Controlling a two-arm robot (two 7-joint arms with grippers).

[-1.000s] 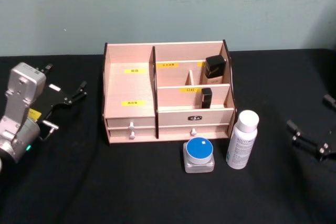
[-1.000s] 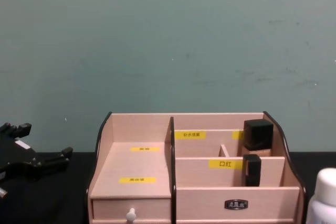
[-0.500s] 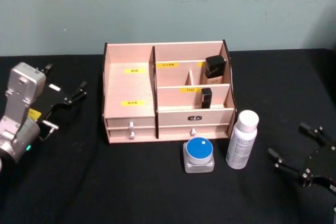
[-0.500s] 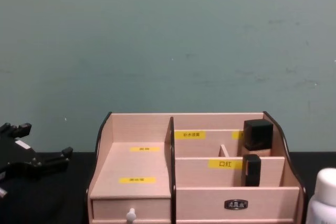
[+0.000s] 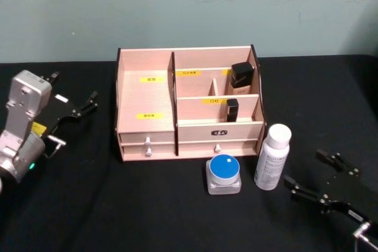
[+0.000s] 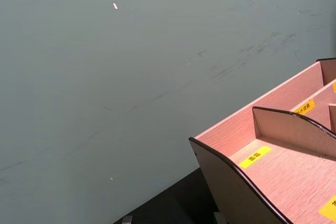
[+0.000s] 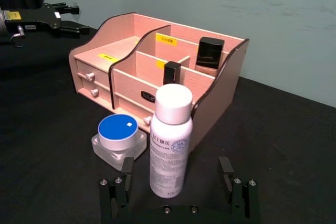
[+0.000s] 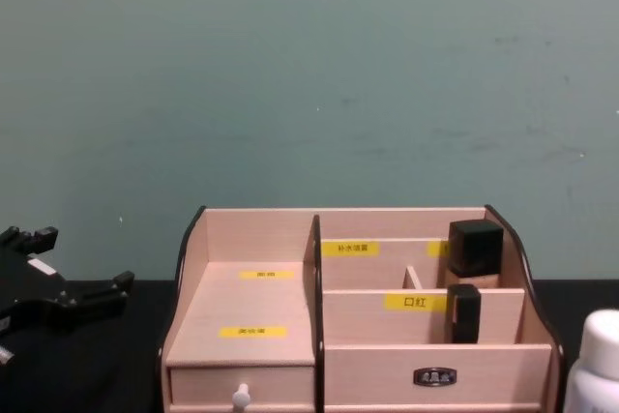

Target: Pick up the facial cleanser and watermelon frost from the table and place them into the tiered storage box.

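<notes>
The right gripper (image 5: pixel 302 166) hangs low over the front right part of the black surface (image 5: pixel 147 216). Its fingers (image 7: pixel 127 174) are spread wide apart and aimed at the white bottle (image 5: pixel 273 156). The bottle stands upright on the surface, just in front of the front right corner of the tiered storage box (image 5: pixel 189 110). It is tall and narrow, so a finger that meets it first and off centre would likely tip it over. The blue-lidded jar (image 5: pixel 224 174) sits just beside the bottle. In the right wrist view one finger lines up close to the jar, so the jar could be shoved aside or pinched along with the bottle. The bottle's label is too small to read; it is probably the facial cleanser. The left gripper (image 5: pixel 74 90) rests near the surface's left edge, fingers apart.
</notes>
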